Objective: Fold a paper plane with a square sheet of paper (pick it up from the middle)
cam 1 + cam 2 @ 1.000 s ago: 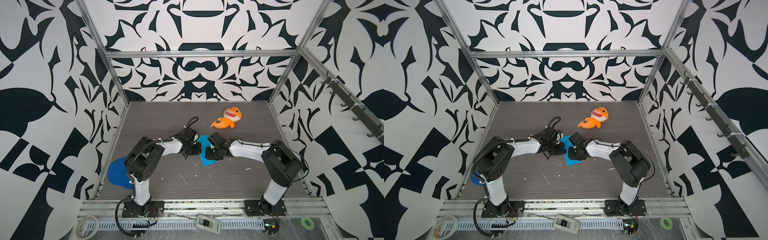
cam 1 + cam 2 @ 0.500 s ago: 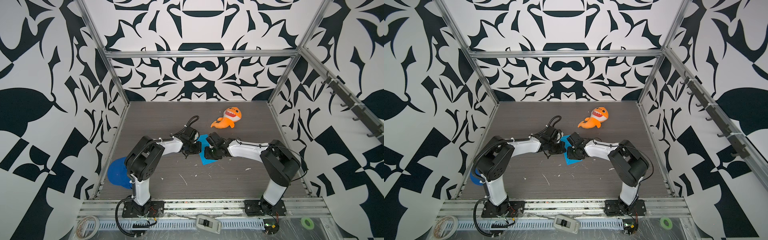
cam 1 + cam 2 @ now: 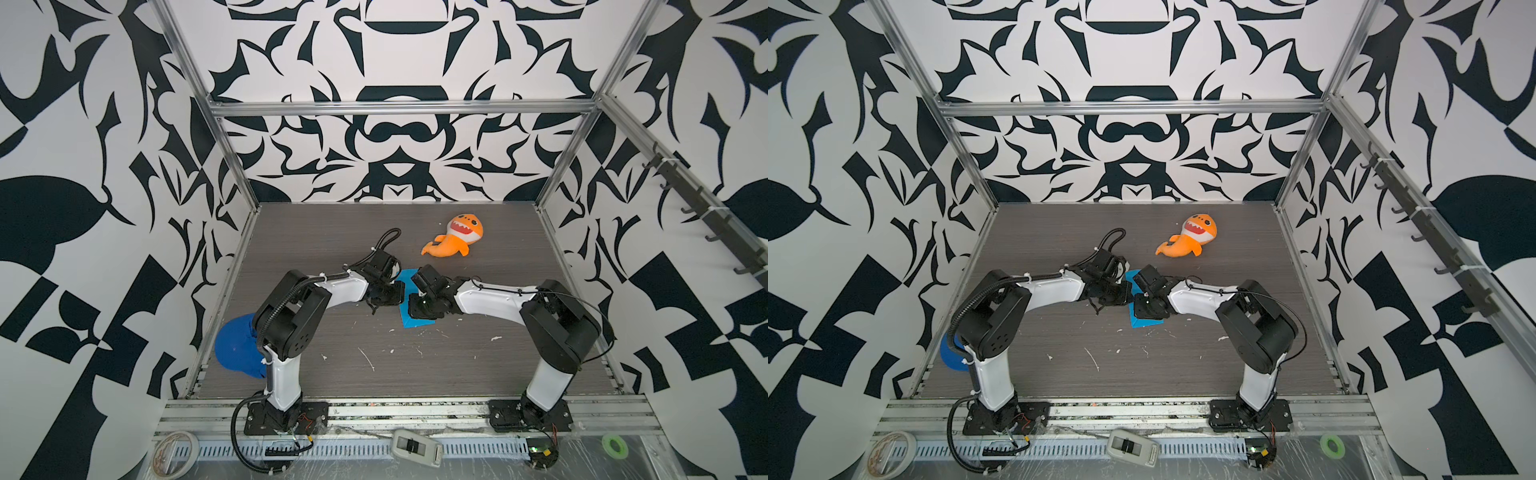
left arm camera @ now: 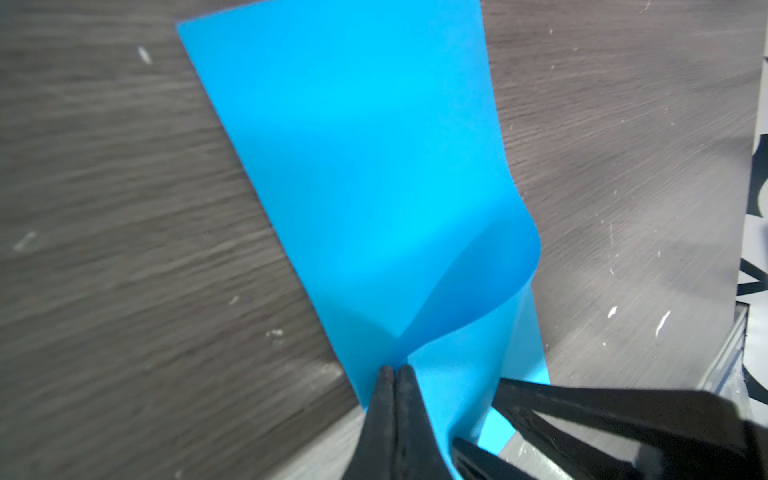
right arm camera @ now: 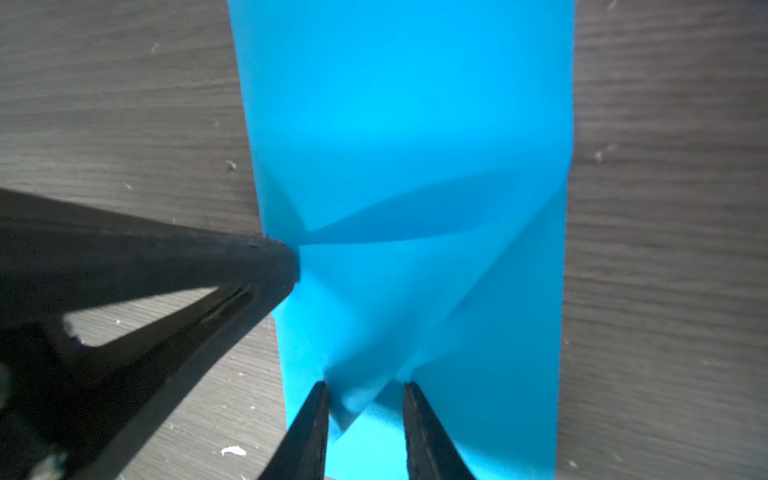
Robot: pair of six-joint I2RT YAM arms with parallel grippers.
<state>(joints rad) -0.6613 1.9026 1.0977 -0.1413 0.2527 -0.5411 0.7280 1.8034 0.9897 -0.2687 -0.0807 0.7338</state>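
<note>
**Two grippers at the square sheet of paper [image 3: 417,323], mid-table**

In both top views, the bright blue sheet lies on the middle of the grey table [image 3: 415,374]. The left gripper [image 3: 398,294] and right gripper [image 3: 414,309] are close together over it.

Left wrist view: the left gripper [image 4: 392,370] is pinched tight on a lifted, curling part of the sheet.

Right wrist view: the right gripper [image 5: 366,386] has its jaws parted, tips at the paper, with a creased flap between them.
</note>
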